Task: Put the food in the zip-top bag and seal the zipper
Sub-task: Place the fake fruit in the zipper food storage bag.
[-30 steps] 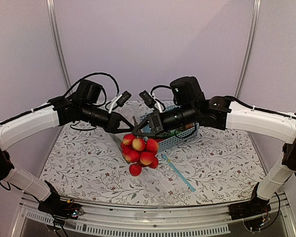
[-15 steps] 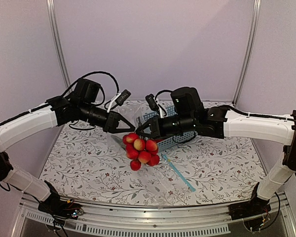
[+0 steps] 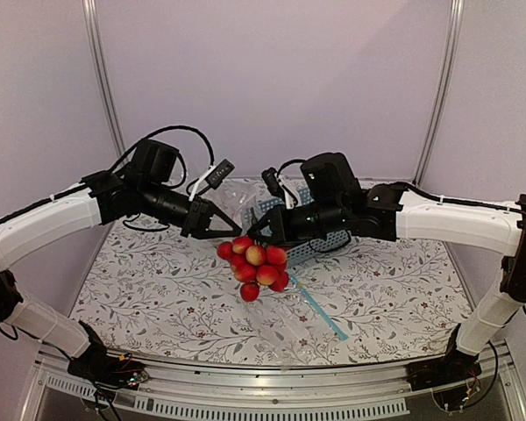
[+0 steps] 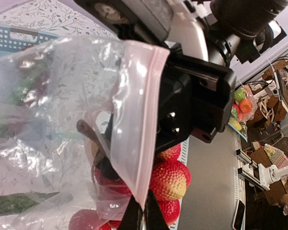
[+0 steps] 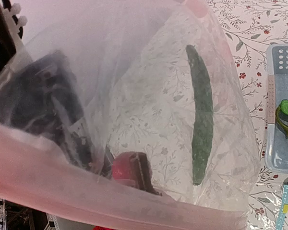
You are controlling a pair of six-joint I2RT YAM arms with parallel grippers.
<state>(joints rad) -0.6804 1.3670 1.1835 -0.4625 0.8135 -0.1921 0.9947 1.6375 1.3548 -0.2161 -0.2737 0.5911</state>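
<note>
Your left gripper (image 3: 215, 231) pinches the pink zipper (image 4: 140, 115) of the clear zip-top bag (image 4: 53, 91); your right gripper (image 3: 249, 237) clamps the red-yellow fruit bunch (image 3: 255, 263), crowding that mouth edge.

Left arm (image 3: 48, 224), right arm (image 3: 460, 219): white shells, black joints, black cables (image 3: 171, 132).

The zip-top bag (image 4: 48, 96) is clear, glossy, crinkled plastic; its zipper (image 4: 146, 120) a smooth pale pink plastic strip. The fruits (image 4: 169, 179) look pebbly-skinned. The tabletop (image 3: 140, 281) wears matt floral-printed cloth.
</note>
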